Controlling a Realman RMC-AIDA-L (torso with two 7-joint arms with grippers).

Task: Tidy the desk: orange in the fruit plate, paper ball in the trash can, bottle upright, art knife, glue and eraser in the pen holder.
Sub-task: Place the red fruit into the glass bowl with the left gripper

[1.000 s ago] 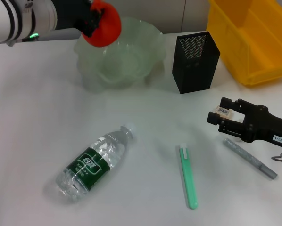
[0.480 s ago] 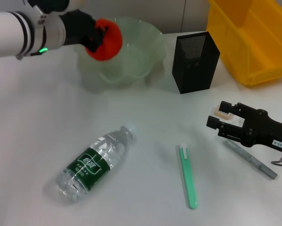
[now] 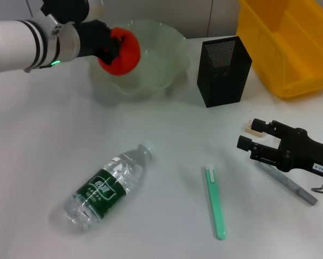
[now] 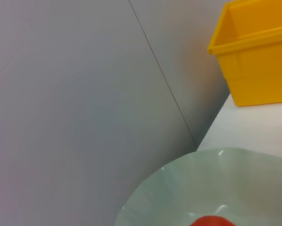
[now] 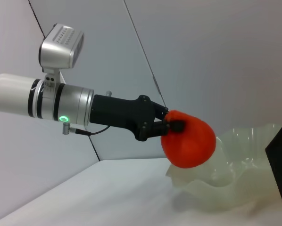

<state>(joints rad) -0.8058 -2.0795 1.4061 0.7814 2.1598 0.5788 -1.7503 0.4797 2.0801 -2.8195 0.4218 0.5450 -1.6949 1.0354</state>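
My left gripper (image 3: 110, 47) is shut on the red-orange orange (image 3: 127, 52) and holds it over the left rim of the pale-green fruit plate (image 3: 161, 65). The right wrist view shows that same orange (image 5: 188, 139) above the plate (image 5: 226, 169). The bottle (image 3: 108, 186) lies on its side near the front left. A green art knife (image 3: 215, 202) lies in the front middle. My right gripper (image 3: 255, 136) stands open low over the table, right beside the small beige eraser (image 3: 253, 127). The grey glue stick (image 3: 291, 184) runs under it. The black mesh pen holder (image 3: 223, 70) stands upright. The paper ball is out of view.
The yellow trash can (image 3: 291, 46) sits at the back right, close to the right of the pen holder. A wall rises just behind the plate and the can.
My left arm has carried the orange lower, toward the plate's left rim. The right gripper has slid slightly toward the front, and the eraser stayed put by its tip.
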